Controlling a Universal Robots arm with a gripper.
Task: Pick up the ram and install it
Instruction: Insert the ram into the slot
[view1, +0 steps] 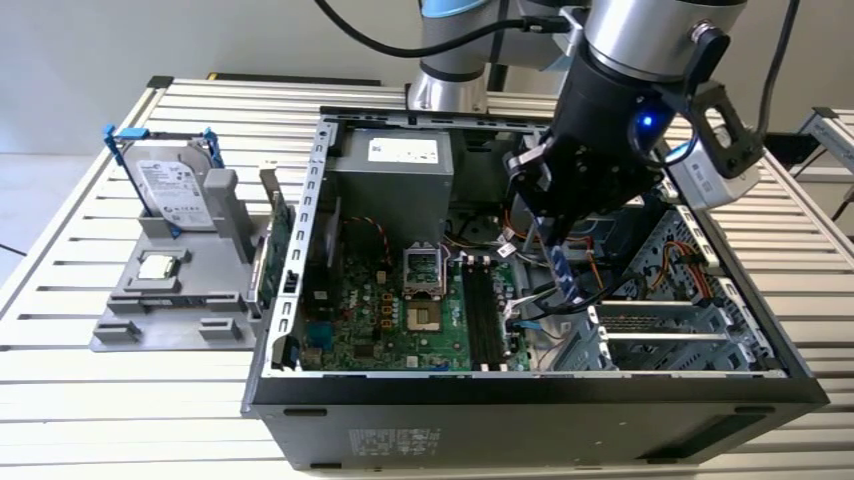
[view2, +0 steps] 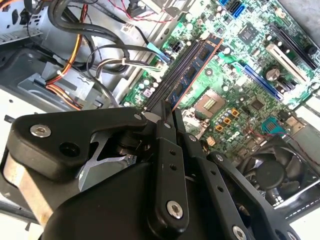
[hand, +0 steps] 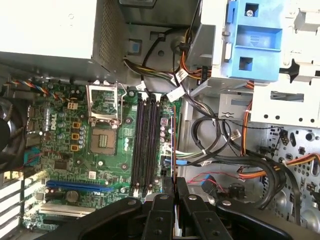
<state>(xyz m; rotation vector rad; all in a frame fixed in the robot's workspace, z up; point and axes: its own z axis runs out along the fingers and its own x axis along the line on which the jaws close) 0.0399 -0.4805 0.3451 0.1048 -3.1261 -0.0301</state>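
My gripper (view1: 550, 245) hangs inside the open computer case (view1: 287, 300), shut on the ram (view1: 566, 280). The ram is a narrow dark blue stick that points down from the fingers toward the green motherboard (view1: 380, 310). The black memory slots (view1: 483, 320) lie just to the exterior view's left of the stick's lower end, and it hangs above them without touching. In the second wrist view the ram (view2: 195, 70) reaches out from the gripper (view2: 167, 117) alongside the slots (view2: 167, 82). In the first wrist view the ram (hand: 173, 145) appears edge-on beyond the gripper (hand: 175, 182), beside the slots (hand: 144, 145).
A bundle of cables (view1: 534, 310) lies close beside the slots, with a metal drive cage (view1: 667, 335) beyond. The CPU socket (view1: 420, 270) and power supply (view1: 394, 165) sit further in. Outside the case, a hard drive (view1: 174, 190) on a grey stand and a green card (view1: 280, 260) occupy the exterior view's left.
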